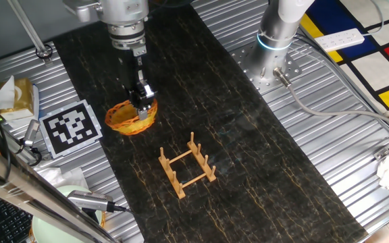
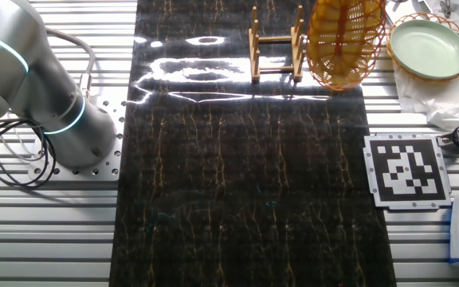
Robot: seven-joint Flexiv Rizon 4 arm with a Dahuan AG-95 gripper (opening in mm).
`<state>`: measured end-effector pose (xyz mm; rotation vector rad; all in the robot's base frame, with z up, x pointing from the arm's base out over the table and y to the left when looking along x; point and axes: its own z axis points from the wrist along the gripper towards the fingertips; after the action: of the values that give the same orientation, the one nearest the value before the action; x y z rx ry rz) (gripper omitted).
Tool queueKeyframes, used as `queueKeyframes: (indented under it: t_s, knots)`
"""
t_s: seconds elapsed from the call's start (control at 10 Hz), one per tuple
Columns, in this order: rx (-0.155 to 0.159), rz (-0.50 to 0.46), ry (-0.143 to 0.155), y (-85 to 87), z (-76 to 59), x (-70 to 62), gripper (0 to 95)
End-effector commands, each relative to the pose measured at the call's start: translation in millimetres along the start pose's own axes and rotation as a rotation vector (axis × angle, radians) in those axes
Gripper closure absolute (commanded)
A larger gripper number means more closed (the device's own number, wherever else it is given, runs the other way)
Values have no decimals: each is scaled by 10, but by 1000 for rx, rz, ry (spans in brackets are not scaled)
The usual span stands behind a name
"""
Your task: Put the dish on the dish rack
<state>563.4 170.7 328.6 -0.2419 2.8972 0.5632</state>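
1. Paper with a black-and-white marker (image 1: 73, 128) is lying flat on the ribbed metal table (image 1: 356, 162), at the left edge of the dark mat (image 1: 235, 135) in one fixed view.
2. Just right of it, the dish (image 1: 131, 119), an orange-yellow woven bowl, is being held by its rim in the gripper (image 1: 142, 102), whose two fingers are clamped on the far edge of the bowl. The arm (image 1: 125, 20) is reaching down from above.
3. In that view it cannot be told whether the bowl is touching the mat or is raised off it.
4. Right of the bowl and nearer the camera, the dish rack (image 1: 188, 166), a small light-wood frame with upright pegs, is standing on the mat, apart from the bowl and with nothing in it.
5. Further right, the grey base of the arm (image 1: 275, 40) is bolted to the table beside the mat.
6. In the other fixed view, the base (image 2: 30, 88) is seen at the left, and the rack (image 2: 276, 54) is standing at the far end of the mat.
7. Just right of the rack, the bowl (image 2: 346, 41) is tilted up on edge, its hollow side turned toward the camera; the gripper is cut off by the frame here.
8. At the far right, a pale green plate (image 2: 429, 48) is resting on the table.
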Motion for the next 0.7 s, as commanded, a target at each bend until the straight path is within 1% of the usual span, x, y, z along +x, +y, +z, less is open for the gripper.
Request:
queueKeyframes:
  t_s: [0.1,0.3,0.5,0.7]
  knots:
    - [-46,107,57,-1,2,-8,950]
    - [-48,116,65,-1,2,-8,950]
    - [-60,145,83,-1,2,-8,950]
    - [-51,167,103,-1,2,-8,950]
